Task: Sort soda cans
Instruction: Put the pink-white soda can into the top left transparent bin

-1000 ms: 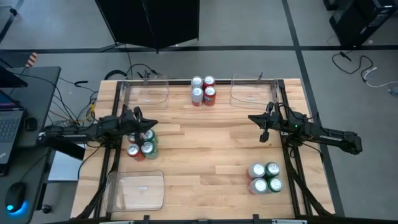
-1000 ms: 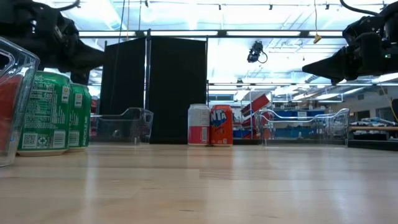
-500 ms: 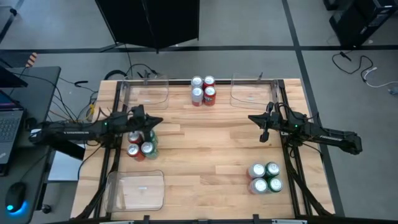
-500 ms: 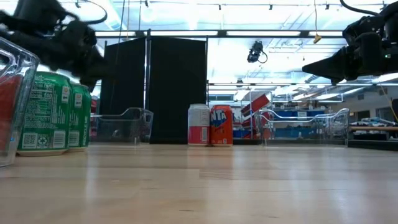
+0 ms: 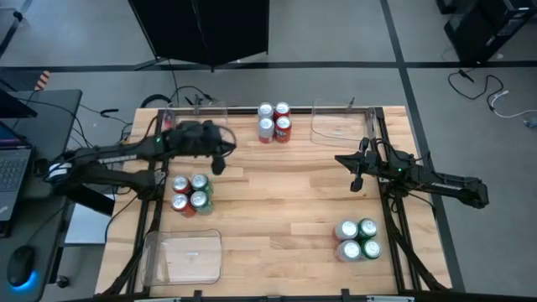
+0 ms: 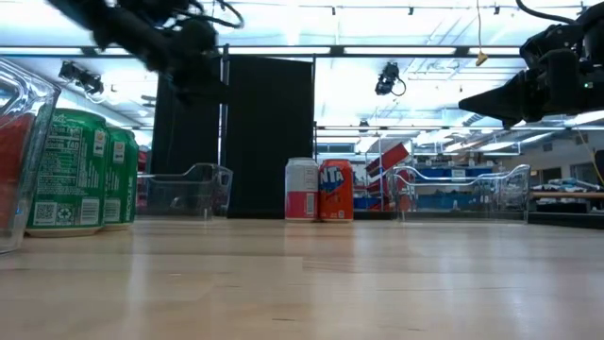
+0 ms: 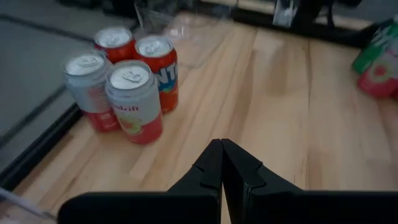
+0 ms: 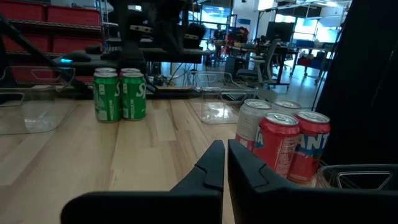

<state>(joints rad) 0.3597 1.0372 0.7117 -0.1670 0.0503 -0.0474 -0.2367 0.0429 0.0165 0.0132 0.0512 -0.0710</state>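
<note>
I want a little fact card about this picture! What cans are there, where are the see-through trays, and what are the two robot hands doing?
Far-edge cans: cluster of four, red and silver-white, between two trays
Left cans: cluster of four, green and red
Right cans: cluster of four, green and silver-white
Clear trays: far left, far right, near left, none holding a can
Left gripper: shut, empty, above the table near the far-left tray
Right gripper: shut, empty, waiting at the right side
</note>
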